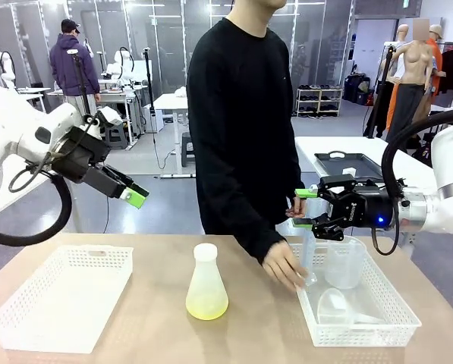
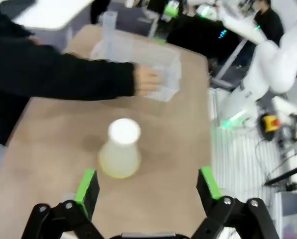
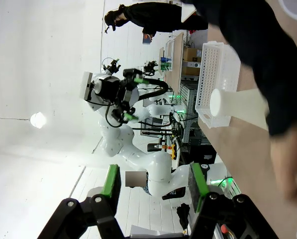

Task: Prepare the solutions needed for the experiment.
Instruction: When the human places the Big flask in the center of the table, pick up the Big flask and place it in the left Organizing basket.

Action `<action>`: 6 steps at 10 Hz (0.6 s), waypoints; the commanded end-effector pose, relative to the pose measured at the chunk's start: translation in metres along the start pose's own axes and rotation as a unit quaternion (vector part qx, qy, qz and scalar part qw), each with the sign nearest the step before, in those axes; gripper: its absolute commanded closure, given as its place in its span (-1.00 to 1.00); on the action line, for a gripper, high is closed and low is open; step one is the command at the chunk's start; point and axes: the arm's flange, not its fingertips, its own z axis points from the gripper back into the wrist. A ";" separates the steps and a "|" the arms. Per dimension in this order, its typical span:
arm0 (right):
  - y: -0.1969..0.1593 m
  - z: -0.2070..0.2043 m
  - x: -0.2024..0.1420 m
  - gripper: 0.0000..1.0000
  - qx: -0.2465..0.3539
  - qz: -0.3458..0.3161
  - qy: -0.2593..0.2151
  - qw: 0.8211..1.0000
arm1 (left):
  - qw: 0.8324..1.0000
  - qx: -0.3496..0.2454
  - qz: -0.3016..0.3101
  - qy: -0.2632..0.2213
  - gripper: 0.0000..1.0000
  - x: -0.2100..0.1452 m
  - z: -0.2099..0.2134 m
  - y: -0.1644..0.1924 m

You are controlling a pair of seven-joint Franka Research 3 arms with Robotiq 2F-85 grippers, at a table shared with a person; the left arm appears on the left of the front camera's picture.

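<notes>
A conical flask (image 1: pixel 206 282) with a white stopper stands mid-table, holding a shallow layer of the pale yellow-green solutions (image 1: pixel 206 307). The flask (image 2: pixel 119 154) also lies just beyond my left gripper's tips and, sideways, as the flask (image 3: pixel 240 109) in the right wrist view. My left gripper (image 1: pixel 133 196) (image 2: pixel 148 185) hovers open, high and left of it. My right gripper (image 1: pixel 306 208) (image 3: pixel 155 184) hangs over the right basket (image 1: pixel 408 322), jaws apart with nothing between them. A tall clear measuring cylinder (image 1: pixel 310 239) stands close by it. The person's hand (image 1: pixel 285 267) rests at the cylinder's base.
An empty white basket (image 1: pixel 29 334) sits at the table's left. The right basket holds a clear beaker (image 1: pixel 344 263) and other clear glassware (image 1: pixel 334 305). The person stands at the far edge, an arm stretched over the table between flask and right basket.
</notes>
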 end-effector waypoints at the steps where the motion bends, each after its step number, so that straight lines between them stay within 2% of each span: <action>1: 0.001 -0.001 0.001 -0.39 0.000 0.004 0.000 1.000 | 0.998 -0.042 0.046 -0.020 -1.00 0.000 -0.003 -0.007; 6: 0.001 -0.001 0.001 -0.39 0.000 0.004 0.000 1.000 | 0.998 -0.038 0.053 -0.027 -1.00 -0.001 -0.006 -0.005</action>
